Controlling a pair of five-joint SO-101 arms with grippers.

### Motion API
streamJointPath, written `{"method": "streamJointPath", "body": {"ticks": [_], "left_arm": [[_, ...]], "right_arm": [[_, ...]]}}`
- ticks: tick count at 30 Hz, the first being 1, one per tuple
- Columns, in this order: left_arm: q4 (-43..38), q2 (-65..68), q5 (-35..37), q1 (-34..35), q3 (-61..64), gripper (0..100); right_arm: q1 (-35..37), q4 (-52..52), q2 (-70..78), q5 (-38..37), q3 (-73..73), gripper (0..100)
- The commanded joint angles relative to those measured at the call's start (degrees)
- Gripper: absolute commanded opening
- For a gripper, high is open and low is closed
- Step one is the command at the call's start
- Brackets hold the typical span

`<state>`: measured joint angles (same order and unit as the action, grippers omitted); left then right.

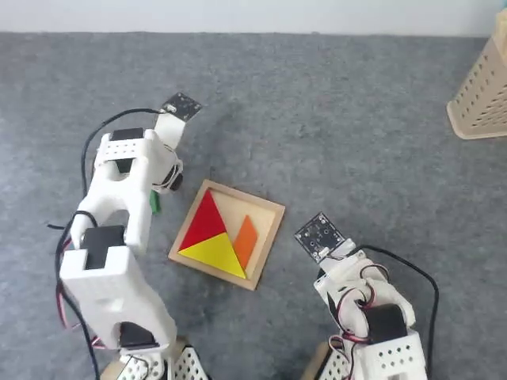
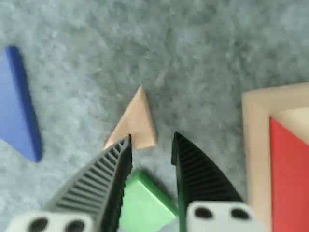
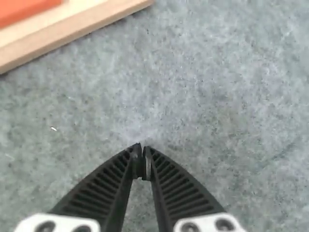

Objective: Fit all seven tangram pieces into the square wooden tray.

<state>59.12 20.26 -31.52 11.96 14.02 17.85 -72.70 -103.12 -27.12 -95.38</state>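
On the left of the table the left arm (image 1: 119, 214) bends over the grey mat (image 1: 333, 134), and its wrist view shows the left gripper (image 2: 150, 145) partly open, a clear gap between its two ribbed black fingers (image 2: 113, 166). A green piece (image 2: 145, 205) lies in that gap, back toward the base of the fingers; whether either finger presses on it cannot be told. Just ahead of the tips lies a tan triangle (image 2: 136, 122) flat on the mat, one corner right at the tip of one finger. A blue piece (image 2: 18, 104) lies apart from it on the mat, and on the other side a corner of the square wooden tray (image 2: 255, 126) comes in with red inside it. From above, the tray (image 1: 269, 212) sits near the middle of the table, turned at an angle, just beside the left arm's gripper. It holds a red triangle (image 1: 204, 222), a yellow triangle (image 1: 215, 255) touching it, and an orange piece (image 1: 246, 240) alongside both. To the right of the tray stands the right arm (image 1: 372, 317). The right gripper (image 3: 141, 164) is closed with its tips meeting, holding nothing, over bare mat near the tray's rim (image 3: 72, 30). A beige perforated basket (image 1: 483, 87) stands at the far right edge.
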Motion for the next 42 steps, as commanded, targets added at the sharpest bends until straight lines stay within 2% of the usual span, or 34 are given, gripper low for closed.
{"method": "streamJointPath", "body": {"ticks": [1, 11, 27, 31, 33, 39, 42], "left_arm": [[-2.3, -0.2, -1.0, 0.2, -1.6, 13], [-1.7, 1.7, -1.1, 0.3, -5.9, 13], [8.4, 11.8, -1.9, 1.2, -19.6, 13], [11.3, 12.6, -1.9, 1.3, -22.5, 6], [13.2, 12.0, -1.8, 1.3, -24.0, 1], [23.3, 4.9, -1.6, 0.7, -29.3, 1], [28.4, 0.3, 1.3, -2.1, -28.0, 1]], "right_arm": [[0.0, -0.3, -0.8, 0.4, -1.1, 0.8], [0.0, -0.3, -0.8, 0.4, -1.1, 0.8], [0.0, -0.3, -0.8, 0.4, -1.1, 0.8], [0.0, -0.3, -0.8, 0.4, -1.1, 0.8], [0.0, -0.3, -0.8, 0.4, -1.1, 0.8], [0.0, -0.3, -0.8, 0.4, -1.1, 0.8], [0.0, -0.3, -0.8, 0.4, -1.1, 0.8]]}}
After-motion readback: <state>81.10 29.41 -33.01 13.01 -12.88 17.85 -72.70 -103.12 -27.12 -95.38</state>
